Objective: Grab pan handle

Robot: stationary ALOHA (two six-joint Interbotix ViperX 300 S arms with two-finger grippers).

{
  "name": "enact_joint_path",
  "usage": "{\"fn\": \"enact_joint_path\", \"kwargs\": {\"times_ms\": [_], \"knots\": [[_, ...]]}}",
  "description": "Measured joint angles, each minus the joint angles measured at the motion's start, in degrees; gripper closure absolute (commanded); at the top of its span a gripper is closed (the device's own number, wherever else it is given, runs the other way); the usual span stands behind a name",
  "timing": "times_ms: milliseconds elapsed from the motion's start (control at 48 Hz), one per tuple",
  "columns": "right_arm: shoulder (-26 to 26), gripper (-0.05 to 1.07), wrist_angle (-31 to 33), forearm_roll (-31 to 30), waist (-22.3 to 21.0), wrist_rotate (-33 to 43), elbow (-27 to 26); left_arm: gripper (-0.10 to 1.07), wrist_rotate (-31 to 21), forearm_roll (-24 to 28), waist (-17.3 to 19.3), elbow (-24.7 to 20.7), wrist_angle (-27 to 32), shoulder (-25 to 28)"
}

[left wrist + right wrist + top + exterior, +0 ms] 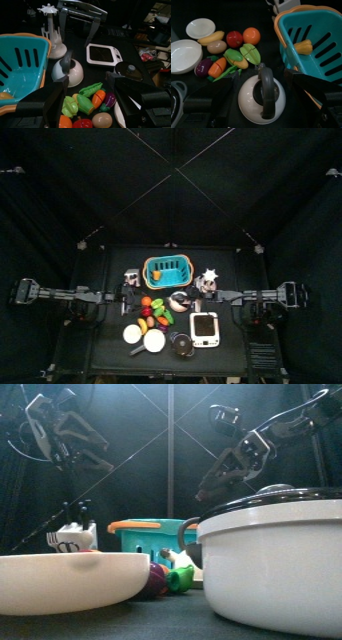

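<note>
Starting with the teal slotted plastic basket with the orange rim [167,273] at the back middle of the black tabletop [100,263]: just one yellow toy piece [303,46] inside. Next, at the front, the white pot under a dark round lid [274,554], shut, contents hidden. Beside it, the small round white toy pan [155,341], touching or almost touching the plain cream disc [132,334]. Between basket and pan, a loose heap of toy fruit and vegetables [158,309]: red tomato [234,38], orange [251,35], yellow banana [212,37], green leafy bits, a carrot, a purple aubergine. To the right of the heap, a white flat toy hob with a dark cooking surface; behind it, a white kettle with a dark arched handle [263,97]. Now the short straight grey pan handle [142,350]: down at the front left of the tabletop, long axis lying flat, pointing out from the pan towards the front left corner, nothing over it. Left gripper [87,85] wide apart, empty, up above the vegetables. Right gripper [259,80] apart too, empty, hanging over the kettle. Both well away from the handle.
</note>
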Motion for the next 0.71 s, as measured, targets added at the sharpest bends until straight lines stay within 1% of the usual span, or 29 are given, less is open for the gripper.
{"fn": "enact_joint_path", "kwargs": {"times_ms": [104, 188, 271, 375, 417, 500, 562, 708], "knots": [[-1.32, 0.01, -0.09, 0.09, 1.05, 0.00, 0.18, 0.02, 0.00, -0.53, -0.09, 0.35, 0.44, 0.00], [-2.37, 0.01, -0.09, 0.09, 1.49, 0.09, 0.70, 0.02, -0.09, -1.49, -0.79, 0.35, 2.29, -0.18], [-3.78, 0.01, -0.09, 0.18, 1.58, 0.09, 1.58, 0.02, -0.18, -4.04, -3.34, 0.09, 6.94, -1.14], [-5.01, 0.01, -0.09, 0.70, 1.41, 0.09, 2.37, 0.02, -0.44, -8.96, -7.12, -1.49, 15.03, -2.29], [-5.36, 0.01, -0.09, 0.97, 1.41, 0.00, 2.81, 0.02, -0.26, -11.43, -7.91, -2.46, 19.16, -2.46], [-6.24, 0.01, -0.09, 1.76, 1.41, 0.18, 3.43, 0.02, -0.53, -15.29, -8.26, -4.04, 26.63, -2.37], [-6.77, 0.01, -0.09, 2.55, 1.41, 0.18, 3.87, 0.02, -0.53, -16.79, -8.35, -5.01, 30.85, -2.11], [-8.17, 0.01, -0.09, 5.27, 1.58, 0.35, 5.27, 0.03, -0.79, -17.40, -9.40, -7.47, 36.21, -0.62]]}}
